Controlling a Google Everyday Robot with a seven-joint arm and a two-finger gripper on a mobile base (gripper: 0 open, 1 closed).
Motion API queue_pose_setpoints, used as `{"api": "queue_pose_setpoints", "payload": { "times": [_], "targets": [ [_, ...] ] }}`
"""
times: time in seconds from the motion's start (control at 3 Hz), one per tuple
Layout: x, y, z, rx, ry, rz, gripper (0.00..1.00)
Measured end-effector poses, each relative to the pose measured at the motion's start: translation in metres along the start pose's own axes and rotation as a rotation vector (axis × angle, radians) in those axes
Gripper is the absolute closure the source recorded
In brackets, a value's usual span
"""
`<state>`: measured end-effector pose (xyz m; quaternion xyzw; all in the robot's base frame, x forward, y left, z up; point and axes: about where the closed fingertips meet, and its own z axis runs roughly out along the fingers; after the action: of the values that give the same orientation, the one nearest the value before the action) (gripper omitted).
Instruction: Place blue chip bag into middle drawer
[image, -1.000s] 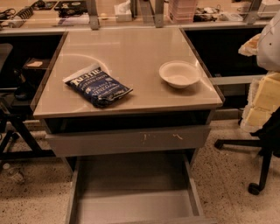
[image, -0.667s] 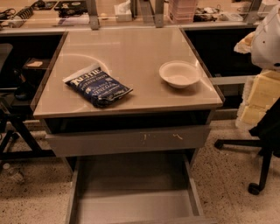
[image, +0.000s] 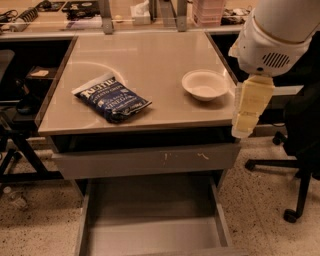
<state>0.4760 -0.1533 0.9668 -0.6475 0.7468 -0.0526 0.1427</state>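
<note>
The gripper (image: 248, 112) hung just right of the white bowl (image: 205, 84); it was open. The blue chip bag (image: 112, 97) lay left of the bowl. Advised crossing above the bowl and pinching the bag centrally.

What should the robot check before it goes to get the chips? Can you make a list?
1. The blue chip bag lies flat on the tabletop with nothing on top of it: ok.
2. The middle drawer is pulled open: ok.
3. The upper drawer is shut, so it does not cover the open one: ok.
4. The white bowl sits apart from the bag: ok.
5. The gripper is above the bag: not ok. It hangs by the table's right edge, past the bowl.
6. The bowl is probably low enough for the arm to pass over: cannot tell.
</note>
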Motion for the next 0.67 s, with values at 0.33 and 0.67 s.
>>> {"api": "queue_pose_setpoints", "payload": {
  "times": [0.33,0.67],
  "targets": [
    [0.000,0.000,0.000,0.000,0.000,0.000,0.00],
    [-0.022,0.011,0.005,-0.018,-0.068,0.038,0.00]
  ]
}}
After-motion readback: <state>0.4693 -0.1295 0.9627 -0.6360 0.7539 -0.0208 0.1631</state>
